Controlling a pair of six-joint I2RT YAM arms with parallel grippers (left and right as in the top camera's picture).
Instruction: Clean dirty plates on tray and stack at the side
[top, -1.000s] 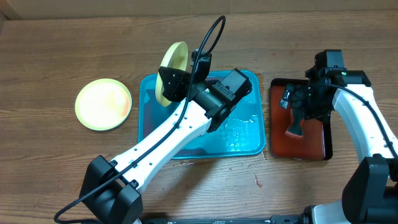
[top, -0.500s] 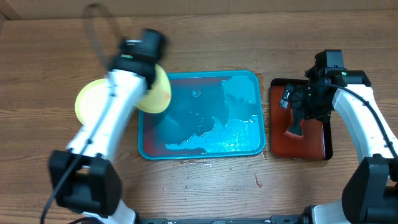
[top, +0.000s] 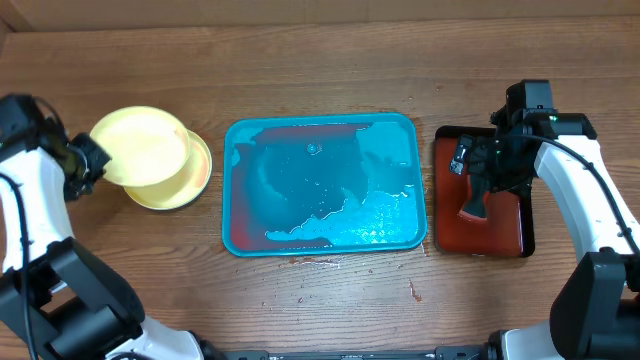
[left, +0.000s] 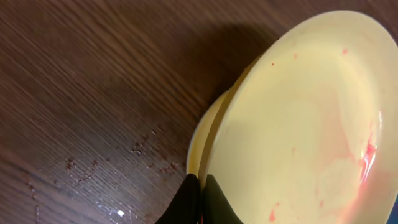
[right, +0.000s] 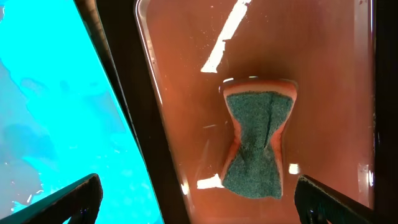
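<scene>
overhead view: bright, even light from above, sharp; wet film on the blue tray gives patchy glare. left wrist view is dimmer (near rim soft), and the plate casts a dark shadow on the table. white glare streaks cross the red tray.

Overhead view: fixed, facing straight down, far enough to cover the whole desk. Left wrist view: very near, angled down onto the held plate at the desk's left. Right wrist view: near, facing down on the dark red tray, with the turquoise tray edge at left. Overhead shares both areas
</scene>
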